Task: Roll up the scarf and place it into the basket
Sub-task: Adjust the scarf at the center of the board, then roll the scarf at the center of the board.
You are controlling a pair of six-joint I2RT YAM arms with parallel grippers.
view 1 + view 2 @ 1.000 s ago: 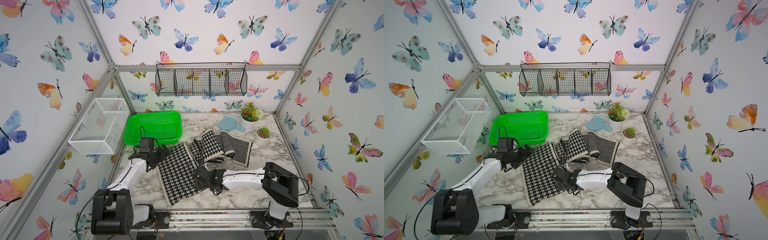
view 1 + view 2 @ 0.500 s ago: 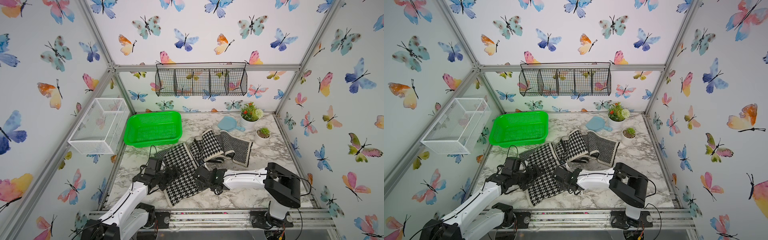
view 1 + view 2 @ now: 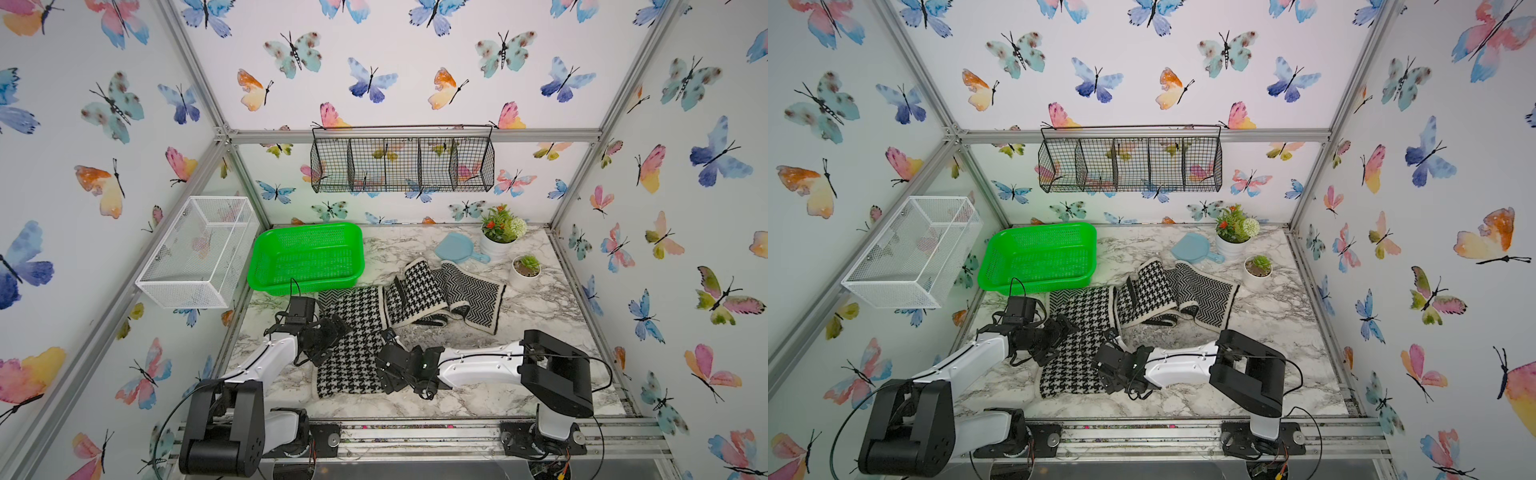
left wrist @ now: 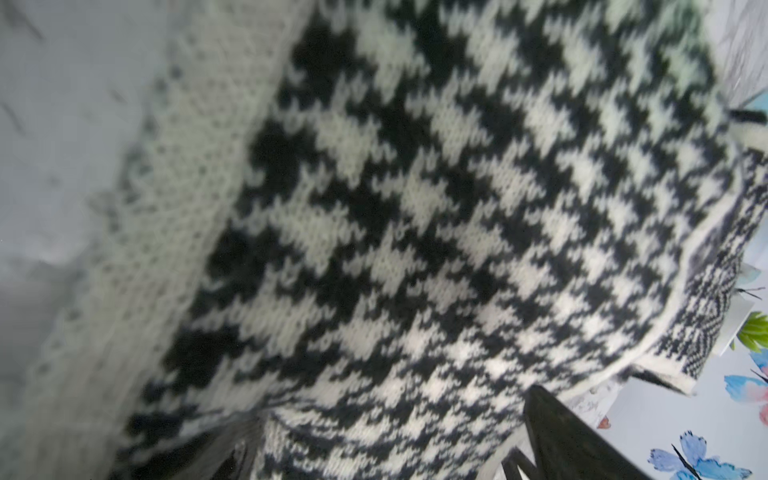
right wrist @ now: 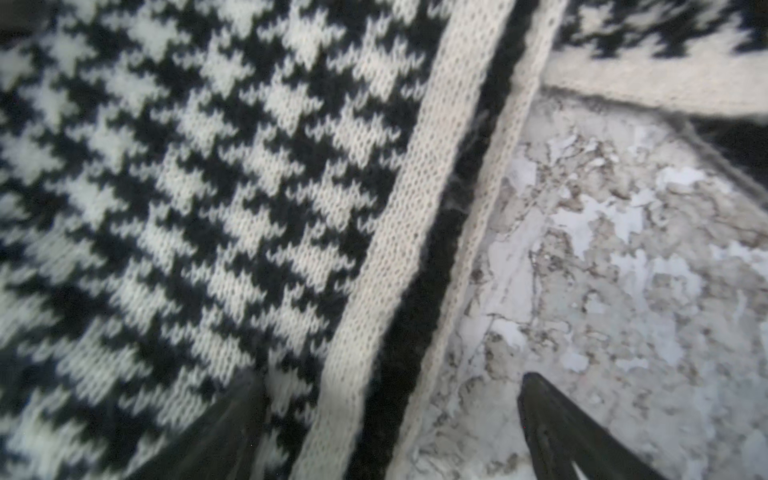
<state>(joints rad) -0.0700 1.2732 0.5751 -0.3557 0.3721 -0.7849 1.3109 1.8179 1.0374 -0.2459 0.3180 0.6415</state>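
The scarf (image 3: 351, 357), black-and-white houndstooth with a cream border, lies flat from the table's front toward the basket. It then bunches to the right with its zigzag side (image 3: 473, 291) showing. The green basket (image 3: 307, 257) stands at the back left, its front rim by the scarf's far end. My left gripper (image 3: 328, 336) is open low over the scarf's left edge. In the left wrist view houndstooth (image 4: 415, 249) fills the space between its fingers (image 4: 561, 436). My right gripper (image 5: 390, 415) is open astride the scarf's right border (image 5: 395, 257), one finger over cloth, one over marble.
A white wire-mesh box (image 3: 199, 249) hangs on the left wall and a black wire rack (image 3: 403, 164) on the back wall. A light blue paddle-shaped thing (image 3: 457, 249) and two potted plants (image 3: 500, 232) (image 3: 525, 268) stand at the back right of the marble table (image 3: 540, 307).
My left arm has swung from beside the basket toward the front and now sits over the scarf's left edge. The right arm has hardly moved.
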